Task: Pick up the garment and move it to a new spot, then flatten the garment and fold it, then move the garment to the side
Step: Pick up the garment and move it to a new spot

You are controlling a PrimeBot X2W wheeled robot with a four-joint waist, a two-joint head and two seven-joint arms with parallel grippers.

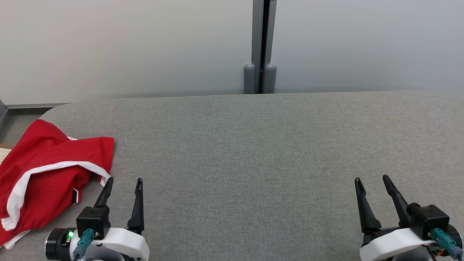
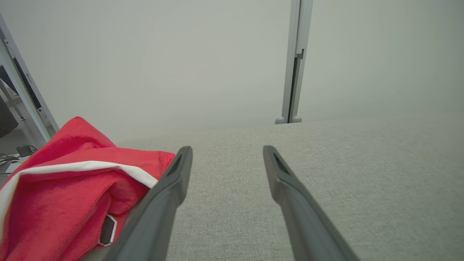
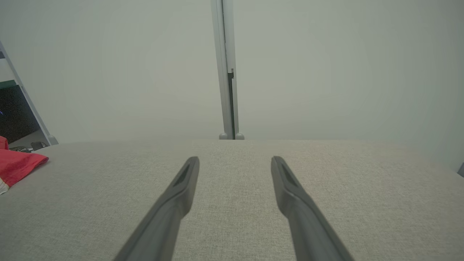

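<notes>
The crumpled red, white-trimmed fabric garment (image 1: 47,170) is lying at nine o'clock just beside the nearer left gripper (image 1: 124,180), while it and the right gripper (image 1: 372,179) are holding jaws apart.

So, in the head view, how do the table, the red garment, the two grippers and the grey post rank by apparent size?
1. grey table
2. red garment, cut by the picture's edge
3. left gripper and right gripper: they look alike, so no ranking between them
4. grey post
</notes>
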